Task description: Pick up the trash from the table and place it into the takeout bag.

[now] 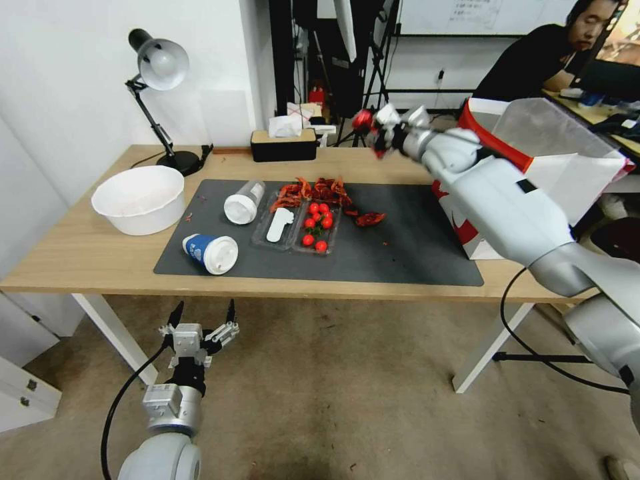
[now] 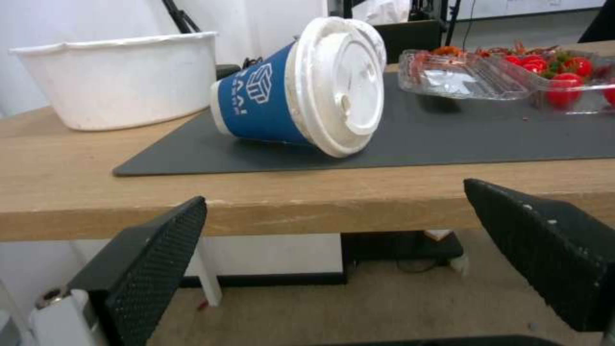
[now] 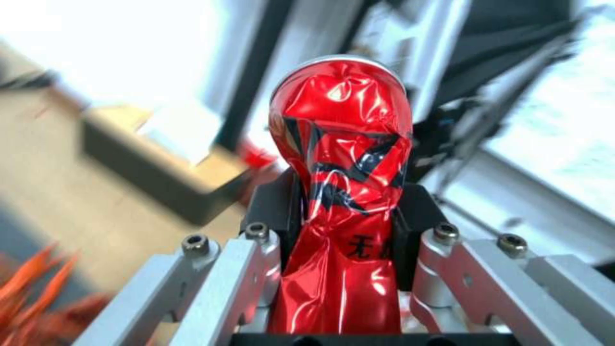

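- Right gripper (image 1: 375,131) raised above the table's (image 1: 80,247) far edge, fingers clamped on the crushed red can (image 3: 343,192).
- Takeout bag (image 1: 533,147) beside it, partly hidden behind the right arm.
- Left gripper (image 1: 203,313) below the table's near edge, fingers spread wide, empty.
- Blue paper cup (image 1: 210,252) lies tipped on the mat (image 1: 413,253), near the white bowl (image 1: 139,199) and the clear tray (image 1: 297,227).

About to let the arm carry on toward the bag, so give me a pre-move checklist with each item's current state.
1. Right gripper clamped on the crushed red can: ok.
2. Can lifted off the table: ok.
3. Takeout bag upright with its mouth open: ok.
4. Can positioned over the bag mouth: not ok, it hangs beside the bag toward the table's far edge.
5. Left gripper open and parked below the table's near edge, out of the way: ok.
6. Room inside the bag: cannot tell.
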Controlling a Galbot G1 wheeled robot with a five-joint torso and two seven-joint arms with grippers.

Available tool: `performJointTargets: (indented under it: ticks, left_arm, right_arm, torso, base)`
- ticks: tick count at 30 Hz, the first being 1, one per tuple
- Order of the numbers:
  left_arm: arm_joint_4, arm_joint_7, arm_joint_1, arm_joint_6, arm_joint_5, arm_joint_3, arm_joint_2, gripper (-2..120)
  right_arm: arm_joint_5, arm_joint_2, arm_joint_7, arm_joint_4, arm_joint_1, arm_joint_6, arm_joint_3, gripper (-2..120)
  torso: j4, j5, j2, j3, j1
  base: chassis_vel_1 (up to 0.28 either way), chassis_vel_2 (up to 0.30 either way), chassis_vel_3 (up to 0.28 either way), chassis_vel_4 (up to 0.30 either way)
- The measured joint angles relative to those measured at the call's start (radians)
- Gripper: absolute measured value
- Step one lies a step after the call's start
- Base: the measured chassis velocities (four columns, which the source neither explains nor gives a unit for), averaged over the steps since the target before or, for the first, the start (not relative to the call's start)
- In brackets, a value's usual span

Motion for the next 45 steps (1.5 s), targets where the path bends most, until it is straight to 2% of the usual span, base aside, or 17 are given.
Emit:
performJointTargets:
  ticks: [1, 2, 5, 12, 16, 28, 29, 31, 32, 33, 34, 36, 40, 41, 44, 45]
  left_arm:
    - [0.000, 0.000, 0.001, 0.000, 0.003, 0.003, 0.000, 100]
    - [0.000, 0.000, 0.001, 0.000, 0.003, 0.003, 0.000, 100]
    - [-0.001, 0.000, 0.002, 0.000, 0.010, 0.011, -0.002, 100]
    - [-0.005, 0.000, 0.006, -0.001, 0.018, 0.021, -0.002, 100]
    - [-0.005, 0.000, 0.007, -0.001, 0.021, 0.025, -0.002, 100]
    - [-0.005, 0.001, 0.008, -0.002, 0.028, 0.031, -0.003, 100]
    - [-0.005, 0.001, 0.008, -0.002, 0.030, 0.032, -0.004, 100]
    - [-0.005, 0.001, 0.008, -0.002, 0.032, 0.033, -0.005, 100]
    - [-0.005, 0.001, 0.011, -0.002, 0.036, 0.036, -0.009, 100]
    - [-0.005, 0.001, 0.011, -0.002, 0.036, 0.036, -0.009, 100]
    - [-0.008, 0.001, 0.013, -0.002, 0.039, 0.037, -0.010, 100]
    - [-0.009, 0.001, 0.013, -0.002, 0.039, 0.038, -0.010, 100]
    - [-0.012, 0.001, 0.016, -0.004, 0.041, 0.037, -0.010, 100]
    - [-0.012, 0.001, 0.016, -0.004, 0.041, 0.037, -0.010, 100]
    - [-0.013, 0.002, 0.018, -0.006, 0.042, 0.038, -0.010, 100]
    - [-0.013, 0.002, 0.018, -0.006, 0.042, 0.038, -0.010, 100]
  right_arm:
    - [-0.001, -0.015, 0.090, 0.066, -0.009, -0.068, 0.038, 23]
    - [-0.001, -0.015, 0.090, 0.066, -0.009, -0.068, 0.038, 23]
    - [-0.060, -0.050, 0.255, 0.182, -0.036, -0.246, 0.112, 23]
    - [-0.170, -0.111, 0.313, 0.265, -0.093, -0.377, 0.222, 23]
    - [-0.197, -0.142, 0.307, 0.294, -0.129, -0.390, 0.271, 23]
    - [-0.257, -0.194, 0.243, 0.321, -0.198, -0.387, 0.330, 24]
    - [-0.258, -0.197, 0.239, 0.322, -0.203, -0.386, 0.336, 30]
    - [-0.258, -0.198, 0.238, 0.323, -0.204, -0.386, 0.339, 33]
    - [-0.258, -0.202, 0.234, 0.326, -0.209, -0.384, 0.347, 48]
    - [-0.258, -0.202, 0.234, 0.326, -0.209, -0.384, 0.347, 48]
    - [-0.258, -0.205, 0.233, 0.330, -0.214, -0.383, 0.353, 57]
    - [-0.257, -0.206, 0.233, 0.332, -0.215, -0.383, 0.357, 60]
    - [-0.254, -0.210, 0.232, 0.351, -0.220, -0.382, 0.367, 76]
    - [-0.254, -0.210, 0.232, 0.351, -0.220, -0.382, 0.367, 76]
    - [-0.250, -0.223, 0.225, 0.378, -0.233, -0.381, 0.377, 95]
    - [-0.250, -0.223, 0.225, 0.378, -0.233, -0.381, 0.377, 95]
  torso:
    - [0.0003, 0.0000, 0.000, 0.000, 0.000]
    - [0.0003, 0.0000, 0.000, 0.000, 0.000]
    - [-0.0002, 0.0004, 0.000, 0.000, 0.000]
    - [0.0000, 0.0000, 0.000, 0.000, 0.000]
    - [0.0000, 0.0002, 0.000, 0.000, 0.000]
    - [0.0001, 0.0001, 0.000, 0.000, 0.000]
    - [0.0000, 0.0002, 0.000, 0.000, 0.000]
    - [0.0000, 0.0002, 0.000, 0.000, 0.000]
    - [0.0002, -0.0001, 0.000, 0.000, 0.000]
    - [0.0002, -0.0001, 0.000, 0.000, 0.000]
    - [0.0001, 0.0001, 0.000, 0.000, 0.000]
    - [0.0001, 0.0001, 0.000, 0.000, 0.000]
    - [0.0001, 0.0000, 0.000, 0.000, 0.000]
    - [0.0001, 0.0000, 0.000, 0.000, 0.000]
    - [0.0000, 0.0000, 0.000, 0.000, 0.000]
    - [0.0000, 0.0000, 0.000, 0.000, 0.000]
  base:
    - [0.000, 0.000, 0.000, 0.000]
    - [0.000, 0.000, 0.000, 0.000]
    - [0.000, 0.000, 0.000, 0.000]
    - [0.000, 0.000, 0.000, 0.000]
    - [0.000, 0.000, 0.000, 0.000]
    - [0.000, 0.000, 0.000, 0.000]
    - [0.000, 0.000, 0.000, 0.000]
    - [0.000, 0.000, 0.000, 0.000]
    - [0.000, 0.000, 0.000, 0.000]
    - [0.000, 0.000, 0.000, 0.000]
    - [0.000, 0.000, 0.000, 0.000]
    - [0.000, 0.000, 0.000, 0.000]
    - [0.000, 0.000, 0.000, 0.000]
    - [0.000, 0.000, 0.000, 0.000]
    - [0.000, 0.000, 0.000, 0.000]
    - [0.000, 0.000, 0.000, 0.000]
